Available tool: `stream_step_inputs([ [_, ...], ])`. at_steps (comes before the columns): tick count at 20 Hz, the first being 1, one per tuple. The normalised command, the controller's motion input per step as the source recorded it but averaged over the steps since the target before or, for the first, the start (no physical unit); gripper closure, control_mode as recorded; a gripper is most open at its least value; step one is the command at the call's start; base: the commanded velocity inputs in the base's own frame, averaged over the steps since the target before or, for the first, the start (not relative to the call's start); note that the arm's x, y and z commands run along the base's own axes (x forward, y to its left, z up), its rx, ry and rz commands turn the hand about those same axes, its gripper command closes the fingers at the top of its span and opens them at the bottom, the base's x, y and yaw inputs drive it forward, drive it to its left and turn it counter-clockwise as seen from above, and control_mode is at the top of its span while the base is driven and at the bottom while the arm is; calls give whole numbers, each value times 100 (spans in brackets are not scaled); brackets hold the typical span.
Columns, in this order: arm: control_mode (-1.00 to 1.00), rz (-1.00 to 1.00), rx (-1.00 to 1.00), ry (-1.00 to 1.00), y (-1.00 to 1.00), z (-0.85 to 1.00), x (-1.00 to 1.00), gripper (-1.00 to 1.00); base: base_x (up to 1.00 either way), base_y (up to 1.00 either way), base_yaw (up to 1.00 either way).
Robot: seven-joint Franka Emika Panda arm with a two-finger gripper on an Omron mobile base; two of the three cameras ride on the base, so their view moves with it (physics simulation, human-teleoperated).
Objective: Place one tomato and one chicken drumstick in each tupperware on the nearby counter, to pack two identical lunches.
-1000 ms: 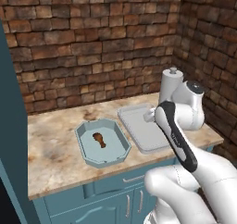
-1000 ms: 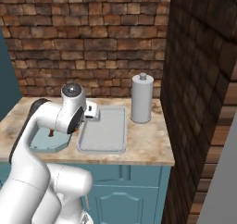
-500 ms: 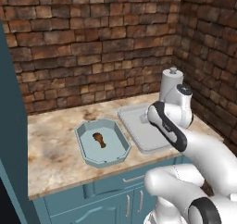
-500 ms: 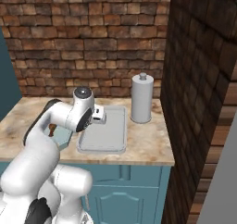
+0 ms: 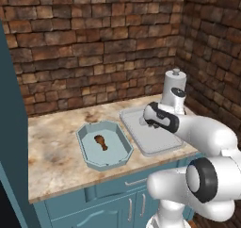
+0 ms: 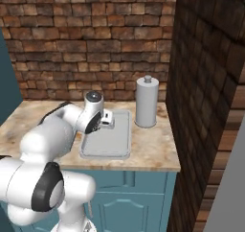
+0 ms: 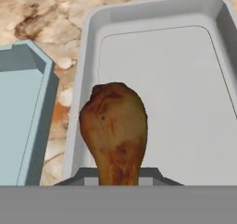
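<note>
Pinching a chicken drumstick (image 7: 114,130) by its narrow end, the gripper (image 7: 119,174) is hanging over the far end of a pale grey tray (image 7: 157,70). From the hand's own vantage the meaty brown end of the drumstick is pointing away from the fingers and standing clear above the tray's flat floor, with no sign of it touching the bottom. From the left side the gripper (image 5: 145,120) is showing just above that same tray (image 5: 151,138), tucked under the bend of the white arm, and from the right side the gripper (image 6: 107,120) is sitting over the tray's (image 6: 107,142) far left corner.

Just beside the grey tray, toward the arm's left, a blue-grey tupperware (image 5: 104,144) with cut-off corners is resting on the beige marbled counter (image 5: 52,151). A second chicken drumstick (image 5: 100,142) is lying on its floor, roughly in the middle. In the hand view one angled corner of this tupperware (image 7: 28,107) is peeking in at the left edge, apart from the tray by a narrow strip of counter (image 7: 51,19).

A white canister with a knobbed lid (image 6: 147,101) is standing upright behind the tray near the brick side wall (image 6: 210,82). Teal cabinet doors (image 5: 113,213) are running below the counter.
</note>
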Motion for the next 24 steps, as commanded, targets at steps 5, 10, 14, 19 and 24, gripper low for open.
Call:
stream_step_inputs([
  [5,-100,0,0,0,0,-37,44,100,0,0,0],
  [10,-100,0,0,1,0,-35,44,100,0,0,0],
  [14,-100,0,0,3,0,-33,49,100,0,0,0],
  [19,-100,0,0,3,0,-32,46,-100,0,0,0],
  [24,-100,0,0,2,0,-9,35,-100,0,0,0],
])
